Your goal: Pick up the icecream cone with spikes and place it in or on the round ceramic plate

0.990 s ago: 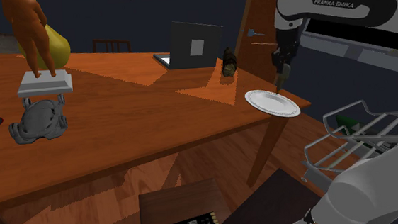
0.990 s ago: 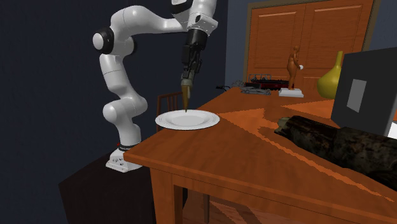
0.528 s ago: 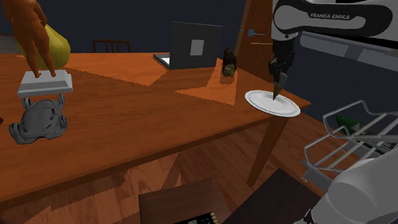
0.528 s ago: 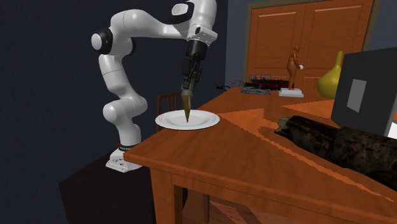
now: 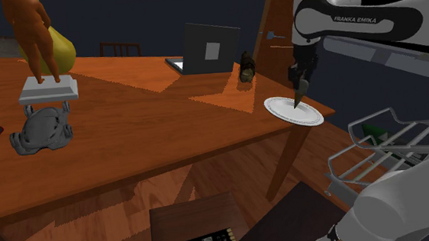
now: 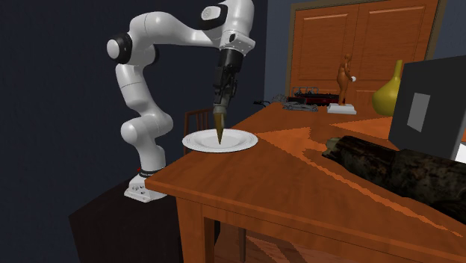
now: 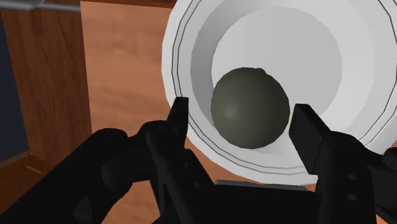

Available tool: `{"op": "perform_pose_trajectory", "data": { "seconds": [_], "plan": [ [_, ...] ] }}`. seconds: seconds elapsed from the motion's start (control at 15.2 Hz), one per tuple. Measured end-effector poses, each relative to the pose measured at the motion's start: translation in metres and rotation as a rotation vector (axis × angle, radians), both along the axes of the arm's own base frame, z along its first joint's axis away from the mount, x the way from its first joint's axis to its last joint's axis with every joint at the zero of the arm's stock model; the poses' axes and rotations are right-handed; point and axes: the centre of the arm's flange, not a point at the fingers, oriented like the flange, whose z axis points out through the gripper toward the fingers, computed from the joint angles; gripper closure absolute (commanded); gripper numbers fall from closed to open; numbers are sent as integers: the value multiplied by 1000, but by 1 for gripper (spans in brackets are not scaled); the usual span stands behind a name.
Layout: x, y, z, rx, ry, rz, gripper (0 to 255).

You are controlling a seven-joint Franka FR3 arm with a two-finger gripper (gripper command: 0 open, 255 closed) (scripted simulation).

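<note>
I've brought the cone (image 6: 219,125) down onto the plate (image 6: 240,142); my gripper (image 7: 243,119) stands spread off it, so placing looks done.

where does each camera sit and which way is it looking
Shoulder view: beside and a little behind the robot, looking down across the table to the plate; white arm at the right edge.
Second exterior view: low, across the table corner, facing the whole arm above the plate.
Wrist view: on the hand, looking straight down; black fingers flank the cone.
Shared: all three show plate and cone.
</note>
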Motion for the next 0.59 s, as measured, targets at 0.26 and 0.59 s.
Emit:
{"op": "perform_pose_trajectory", "data": {
  "seconds": [0.26, 0.59],
  "plan": [
    [1, -1, -2, 1, 4, -1, 0],
    [6, 10, 36, 0, 3, -1, 0]
  ]
}}
